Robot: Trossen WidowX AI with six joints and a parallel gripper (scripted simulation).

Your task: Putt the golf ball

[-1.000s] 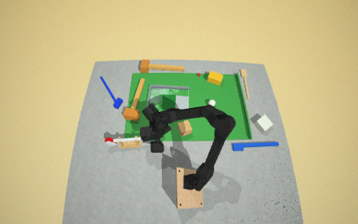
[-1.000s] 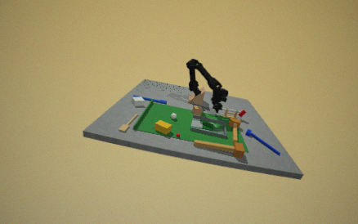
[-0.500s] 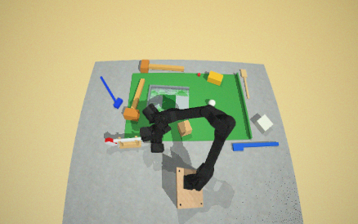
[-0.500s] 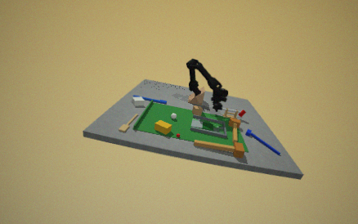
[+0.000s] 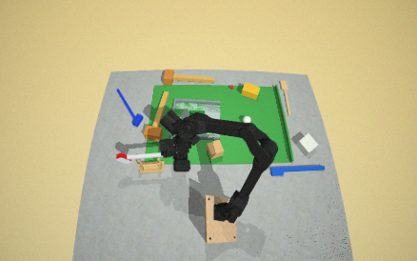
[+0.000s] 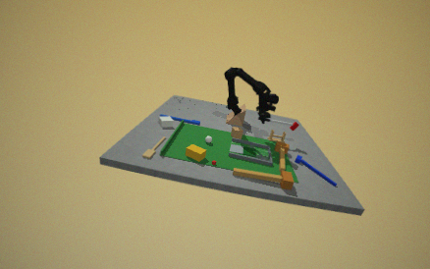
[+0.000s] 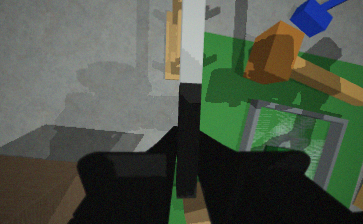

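We see a black arm reaching across a grey bench with its tool at the left edge of a green mat. The tool is clamped narrow on the dark grip of the putter. From the tool, the putter's white shaft runs out away from the mat, level above the bench, and ends in a red head; in the exterior view the head hangs in the air above the bench. In the wrist view the grip stands between the two black fingers, with the white shaft continuing straight ahead of them.

Just under the shaft, close beside the tool, sits a small wooden rack. Beyond the tool, on the mat, lies a wooden mallet, and next to it the grey-framed raised green. A small wooden block lies on the mat just to the tool's other side. The white ball rests on the mat well away from the tool, past the green.
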